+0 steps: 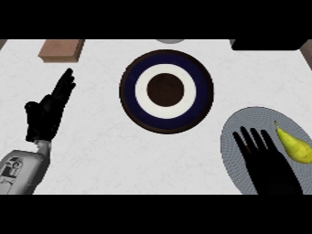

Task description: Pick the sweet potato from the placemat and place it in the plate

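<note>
Here, from the largest thing to the smallest:

Surface [118, 151]: white and marbled; it carries everything.
Plate [166, 122]: round, with dark blue rim, white ring and brown centre; it lies in the middle and holds nothing, so it waits as the goal.
Placemat [243, 123]: grey and round, at the right edge; it is the start place.
Right hand [266, 160]: it lies flat over the placemat, fingers straight and apart, just beside the fruit, probably to grasp the sweet potato beneath the hand.
Left hand [49, 112]: open, fingers straight and together, resting at the left.
Wooden block [61, 49]: at the far left, apart from the task.
Task's thing [294, 145]: the sweet potato, not the yellow pear; it probably lies on the placemat, hidden under the right hand, not grasped.
Writing: none can be read.
</note>
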You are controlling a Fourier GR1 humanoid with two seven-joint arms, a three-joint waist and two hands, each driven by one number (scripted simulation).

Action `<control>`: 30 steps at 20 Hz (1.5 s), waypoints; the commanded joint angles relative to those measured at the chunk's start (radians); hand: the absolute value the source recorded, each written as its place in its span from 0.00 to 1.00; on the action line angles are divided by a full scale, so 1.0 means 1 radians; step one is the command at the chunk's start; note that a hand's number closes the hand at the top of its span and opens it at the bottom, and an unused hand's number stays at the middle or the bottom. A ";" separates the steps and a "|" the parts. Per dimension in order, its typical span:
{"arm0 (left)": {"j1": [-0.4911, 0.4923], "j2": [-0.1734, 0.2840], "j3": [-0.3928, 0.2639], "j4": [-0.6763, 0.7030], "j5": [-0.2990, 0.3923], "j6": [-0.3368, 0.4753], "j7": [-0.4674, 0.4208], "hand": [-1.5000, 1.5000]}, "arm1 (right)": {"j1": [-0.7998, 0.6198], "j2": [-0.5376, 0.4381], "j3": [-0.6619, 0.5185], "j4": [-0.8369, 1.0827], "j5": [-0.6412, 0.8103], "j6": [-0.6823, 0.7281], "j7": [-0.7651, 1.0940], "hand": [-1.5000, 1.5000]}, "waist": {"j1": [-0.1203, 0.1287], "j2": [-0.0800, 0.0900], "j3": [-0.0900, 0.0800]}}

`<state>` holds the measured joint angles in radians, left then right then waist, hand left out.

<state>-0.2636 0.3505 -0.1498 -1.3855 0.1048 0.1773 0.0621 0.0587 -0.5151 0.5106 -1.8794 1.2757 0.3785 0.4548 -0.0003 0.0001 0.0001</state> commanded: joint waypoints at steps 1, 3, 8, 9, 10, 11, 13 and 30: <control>0.059 -0.030 0.001 -0.030 -0.031 -0.014 -0.027 0.50 | 0.047 -0.040 -0.057 0.028 0.005 -0.022 -0.060 0.00 | -0.002 -0.001 0.000; 0.023 -0.018 0.055 0.008 -0.023 -0.055 -0.031 0.50 | 0.073 -0.007 -0.043 0.024 0.040 -0.028 -0.048 0.00 | -0.003 -0.001 0.000; 0.014 -0.046 0.072 -0.019 -0.067 -0.055 0.002 0.50 | 0.042 0.029 -0.092 0.103 0.056 -0.048 -0.099 0.00 | -0.001 -0.001 0.000; -0.007 -0.073 0.044 0.015 -0.098 -0.031 -0.006 0.50 | -0.054 0.053 -0.109 0.176 0.042 0.009 -0.113 0.00 | 0.001 0.000 0.000; 0.040 -0.052 0.046 -0.110 -0.079 -0.040 0.095 0.50 | 0.044 0.020 -0.084 0.020 0.071 0.022 -0.078 0.00 | -0.001 -0.002 0.000; -0.052 -0.051 0.107 0.057 -0.065 -0.077 0.002 0.50 | 0.023 0.039 -0.103 0.163 0.076 -0.066 -0.123 0.00 | -0.004 0.000 0.000; -0.017 -0.087 0.057 -0.008 -0.109 -0.036 0.036 0.50 | -0.018 0.024 -0.138 0.199 0.065 -0.140 -0.197 1.00 | -0.001 0.000 0.000; 0.003 -0.084 0.107 -0.050 -0.103 -0.109 0.057 0.50 | -0.050 0.176 -0.419 0.283 -0.234 -0.230 -0.304 1.00 | 0.008 0.008 0.003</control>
<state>-0.2446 0.2562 -0.0503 -1.4354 -0.0172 0.0947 0.1046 0.0538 -0.4204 0.2200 -1.6778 1.2288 0.1272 0.1570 0.0002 0.0012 -0.0020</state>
